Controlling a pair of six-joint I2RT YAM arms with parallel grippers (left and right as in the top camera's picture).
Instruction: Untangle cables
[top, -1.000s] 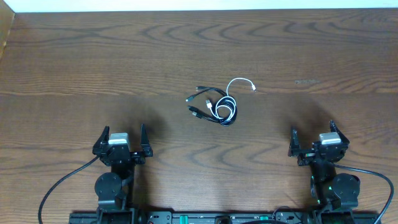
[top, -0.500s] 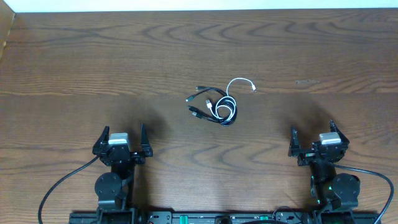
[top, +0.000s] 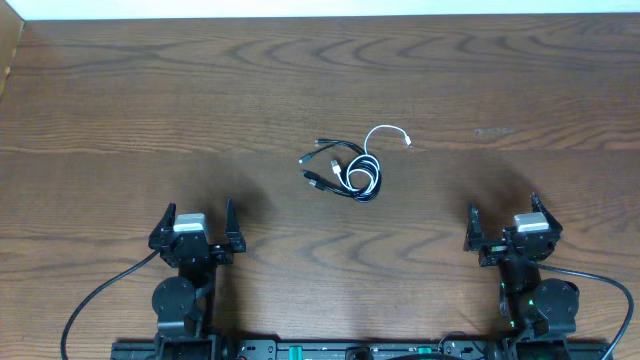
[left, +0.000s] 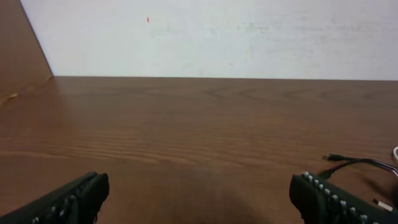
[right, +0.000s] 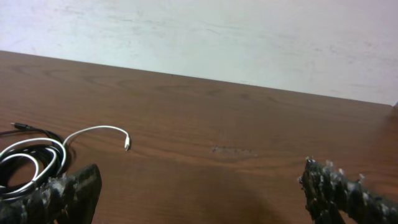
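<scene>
The cables lie in a small tangled bundle at the middle of the wooden table, thin black cords coiled with one white cord whose plug end curls out to the upper right. My left gripper is open and empty at the front left, far from the bundle. My right gripper is open and empty at the front right. In the left wrist view black plug ends of the cables show at the right edge. In the right wrist view the cables show at the left with the white end stretching right.
The wooden table reaches to a white wall at the back. A brown board edge stands at the far left corner. Thick black arm cables trail at the front edge.
</scene>
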